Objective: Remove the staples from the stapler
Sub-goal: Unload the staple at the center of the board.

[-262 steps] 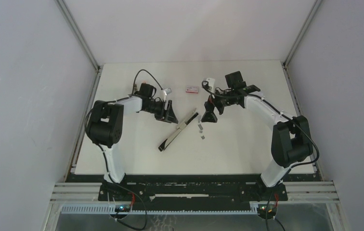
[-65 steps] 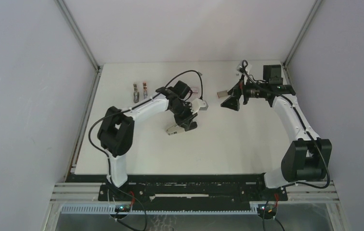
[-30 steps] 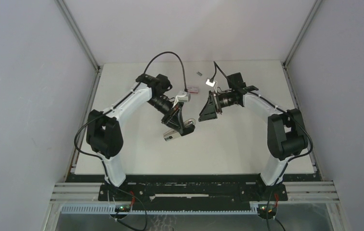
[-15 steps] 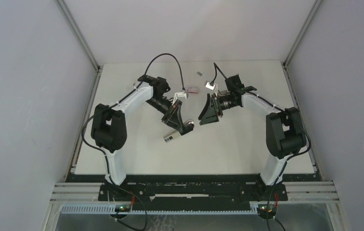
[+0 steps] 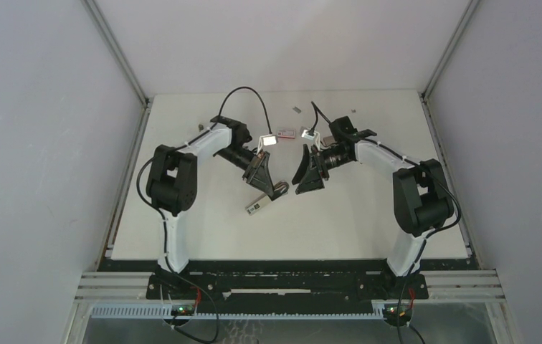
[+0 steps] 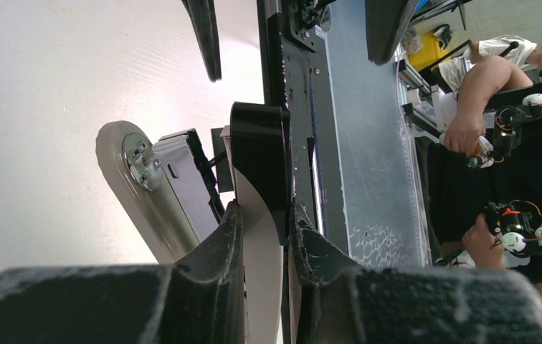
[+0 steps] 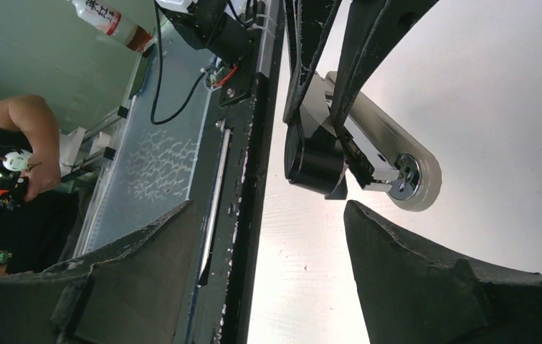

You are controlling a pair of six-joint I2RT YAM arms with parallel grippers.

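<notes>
The left gripper (image 6: 262, 215) was clamped tight on the stapler (image 5: 255, 206), holding it tilted above the middle of the counter (image 5: 368, 215), front end toward the other arm. The stapler looked rigid, metal and plastic, but its hinge could swing, so a hold across the flat sides suited it. A small red-and-white box (image 5: 287, 133) lay further back. The staples (image 5: 296, 110), tiny grey strips, lay close to the far edge; whether any sat in the magazine I could not tell. They seemed light, slippery and apt to snap, best pinched by the long sides. The right gripper (image 7: 267, 222) hung open just beside the stapler, not touching it. Bare counter lay toward the near edge and right corner.
</notes>
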